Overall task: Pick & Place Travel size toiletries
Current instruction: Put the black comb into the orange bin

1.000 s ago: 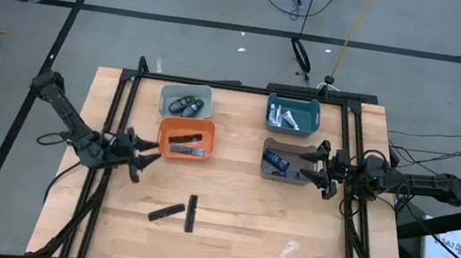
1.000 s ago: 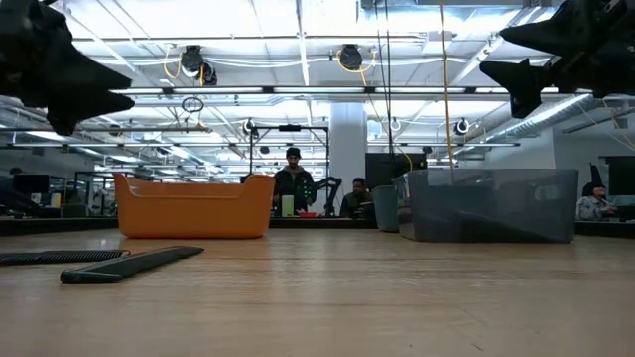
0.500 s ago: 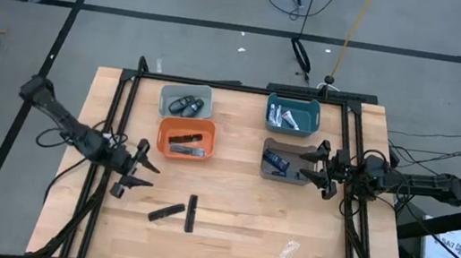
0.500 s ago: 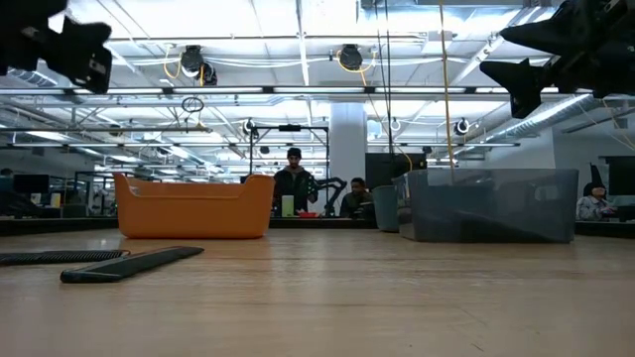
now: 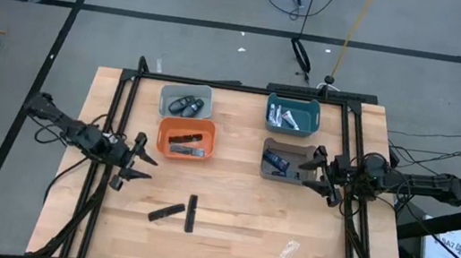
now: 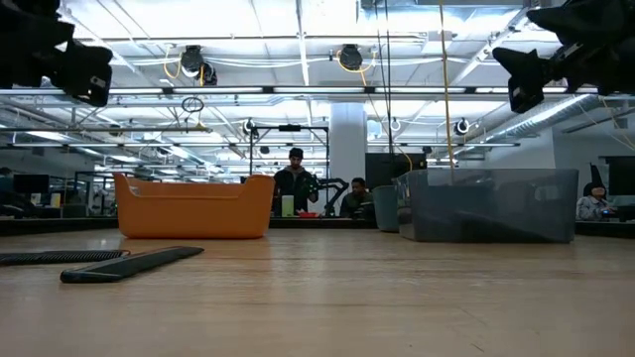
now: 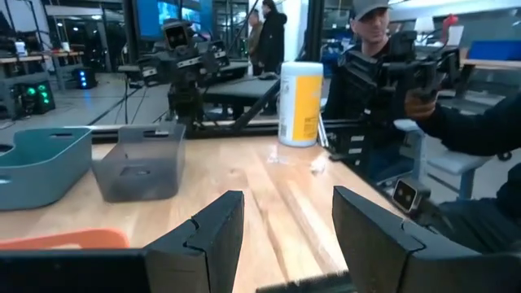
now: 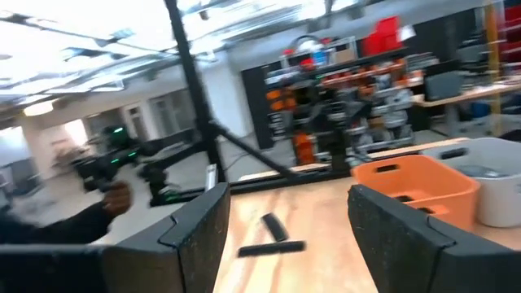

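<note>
Orange bin (image 5: 185, 137) holds black sticks (image 5: 182, 140); both grippers (image 5: 134, 159) (image 5: 322, 170) spread, empty

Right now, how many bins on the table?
4: light grey bin rear left, orange bin just in front of it, teal bin rear right, dark grey bin in front of that.

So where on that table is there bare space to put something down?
Bare wood lies between the black combs and the clear wrapper, and in the middle strip between the orange bin and grey bin. It's crowded around the four bins.
</note>
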`<state>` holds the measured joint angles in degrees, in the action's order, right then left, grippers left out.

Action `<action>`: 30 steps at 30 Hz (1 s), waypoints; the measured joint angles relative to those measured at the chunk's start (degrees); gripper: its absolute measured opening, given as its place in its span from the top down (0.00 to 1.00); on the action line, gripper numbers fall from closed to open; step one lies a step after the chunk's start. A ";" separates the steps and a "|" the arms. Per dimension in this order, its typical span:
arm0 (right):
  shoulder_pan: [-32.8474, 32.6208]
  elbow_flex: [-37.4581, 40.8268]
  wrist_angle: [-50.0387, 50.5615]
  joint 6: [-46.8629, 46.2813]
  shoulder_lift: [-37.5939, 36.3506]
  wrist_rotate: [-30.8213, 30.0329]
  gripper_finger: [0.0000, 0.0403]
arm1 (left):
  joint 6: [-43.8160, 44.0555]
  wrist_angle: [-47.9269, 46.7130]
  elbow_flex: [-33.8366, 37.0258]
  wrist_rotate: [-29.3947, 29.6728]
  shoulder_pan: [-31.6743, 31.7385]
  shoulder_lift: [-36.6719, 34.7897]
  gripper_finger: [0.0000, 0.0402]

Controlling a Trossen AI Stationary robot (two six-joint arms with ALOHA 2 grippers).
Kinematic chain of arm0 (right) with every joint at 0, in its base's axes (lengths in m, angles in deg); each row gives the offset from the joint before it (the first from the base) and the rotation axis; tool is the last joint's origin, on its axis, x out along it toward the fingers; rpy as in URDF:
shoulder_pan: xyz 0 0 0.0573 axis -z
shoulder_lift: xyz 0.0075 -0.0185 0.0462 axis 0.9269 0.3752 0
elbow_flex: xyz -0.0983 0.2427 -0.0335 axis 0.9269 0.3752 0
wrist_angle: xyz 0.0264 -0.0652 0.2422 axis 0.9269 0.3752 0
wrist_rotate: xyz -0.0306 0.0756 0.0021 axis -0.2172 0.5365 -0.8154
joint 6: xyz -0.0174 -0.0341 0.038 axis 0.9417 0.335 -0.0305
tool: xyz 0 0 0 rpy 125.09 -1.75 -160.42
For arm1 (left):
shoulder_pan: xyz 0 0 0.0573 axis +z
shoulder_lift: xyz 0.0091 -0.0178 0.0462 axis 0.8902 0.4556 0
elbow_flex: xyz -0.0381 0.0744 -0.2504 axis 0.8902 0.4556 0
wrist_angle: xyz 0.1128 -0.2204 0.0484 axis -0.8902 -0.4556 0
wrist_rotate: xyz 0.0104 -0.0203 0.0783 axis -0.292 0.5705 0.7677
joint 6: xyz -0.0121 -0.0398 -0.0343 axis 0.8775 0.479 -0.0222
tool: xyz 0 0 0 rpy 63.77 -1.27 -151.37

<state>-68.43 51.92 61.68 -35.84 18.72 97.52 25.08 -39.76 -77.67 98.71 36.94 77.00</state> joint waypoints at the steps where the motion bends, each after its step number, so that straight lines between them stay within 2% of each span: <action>1: -0.02 0.00 0.00 0.33 0.00 0.70 0.41 | 0.01 -1.53 0.00 0.10 0.00 -1.10 0.54; 5: -0.01 0.00 0.67 0.90 0.02 1.67 0.41 | -0.01 -6.16 0.02 0.31 0.00 -3.65 0.54; 9: 0.00 0.00 1.60 0.91 0.02 1.65 0.41 | -0.37 -5.61 0.02 1.77 0.00 -4.06 0.54; 30: 0.00 0.00 1.77 1.13 0.02 1.58 0.41 | 0.14 -5.73 0.02 1.88 0.00 -4.04 0.54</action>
<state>-68.43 51.92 63.45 -34.71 18.74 99.10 25.22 -45.49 -77.65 100.59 36.94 72.96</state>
